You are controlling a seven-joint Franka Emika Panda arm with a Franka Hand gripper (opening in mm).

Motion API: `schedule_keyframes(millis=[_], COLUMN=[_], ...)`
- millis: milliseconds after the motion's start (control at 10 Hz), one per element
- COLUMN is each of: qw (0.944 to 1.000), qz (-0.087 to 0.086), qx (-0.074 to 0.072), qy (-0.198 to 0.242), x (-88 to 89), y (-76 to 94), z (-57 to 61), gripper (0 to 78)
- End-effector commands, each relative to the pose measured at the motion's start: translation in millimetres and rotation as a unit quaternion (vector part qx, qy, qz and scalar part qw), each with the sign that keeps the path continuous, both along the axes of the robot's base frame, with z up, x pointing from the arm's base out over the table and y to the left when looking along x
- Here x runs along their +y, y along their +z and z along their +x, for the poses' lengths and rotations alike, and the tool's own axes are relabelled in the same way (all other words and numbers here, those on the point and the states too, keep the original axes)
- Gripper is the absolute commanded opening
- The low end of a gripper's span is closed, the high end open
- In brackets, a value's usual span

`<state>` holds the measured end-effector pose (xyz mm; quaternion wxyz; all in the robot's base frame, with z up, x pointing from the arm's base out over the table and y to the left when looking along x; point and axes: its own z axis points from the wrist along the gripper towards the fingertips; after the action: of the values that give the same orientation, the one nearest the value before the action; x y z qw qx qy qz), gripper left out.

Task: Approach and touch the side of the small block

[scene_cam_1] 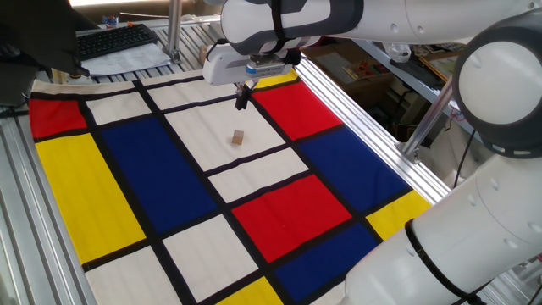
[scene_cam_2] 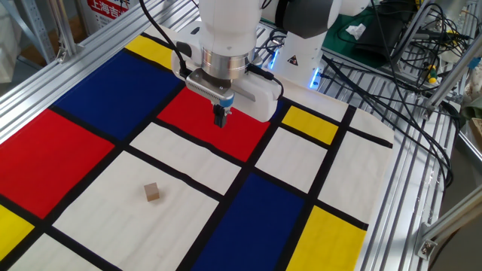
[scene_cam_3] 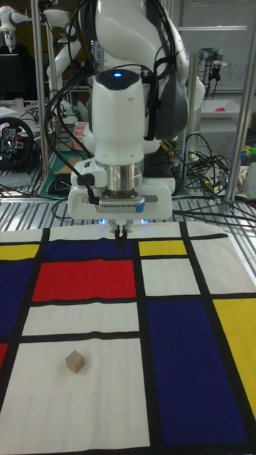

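One small block (scene_cam_2: 153, 193), gripper (scene_cam_2: 220, 119) well apart.

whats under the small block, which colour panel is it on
The small block sits on a white panel of the checked cloth, inside its black borders. The patch directly beneath the small block is covered, so unseen. The gripper hangs apart.
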<state>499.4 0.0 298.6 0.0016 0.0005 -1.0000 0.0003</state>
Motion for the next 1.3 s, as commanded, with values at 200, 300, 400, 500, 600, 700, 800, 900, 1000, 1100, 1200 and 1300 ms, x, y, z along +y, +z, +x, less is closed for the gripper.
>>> schedule_keyframes(millis=[200,300,400,500,600,700,800,900,1000,1100,1200,1300], qw=[0.9954,0.9951,0.9953,0.9953,0.9954,0.9954,0.9954,0.9954,0.9954,0.9954,0.9954,0.9954], qz=[-0.002,-0.011,-0.011,-0.011,-0.011,-0.011,-0.011,-0.011,-0.011,-0.011,-0.011,-0.011], qx=[0.033,0.032,0.032,0.032,0.033,0.033,0.033,0.033,0.034,0.034,0.034,0.034], qy=[0.089,0.092,0.091,0.090,0.090,0.089,0.089,0.089,0.089,0.089,0.089,0.089], x=[0.4,1.3,2.2,2.3,2.4,2.4,2.4,2.5,2.5,2.5,2.6,2.6], y=[0.2,0.8,1.3,1.3,1.4,1.4,1.4,1.4,1.5,1.5,1.5,1.5], z=[-0.1,-0.5,-0.8,-0.9,-0.9,-0.9,-0.9,-0.9,-1.0,-1.0,-1.0,-1.0], gripper=[0.0,0.0,0.0,0.0,0.0,0.0,0.0,0.0,0.0,0.0,0.0,0.0])
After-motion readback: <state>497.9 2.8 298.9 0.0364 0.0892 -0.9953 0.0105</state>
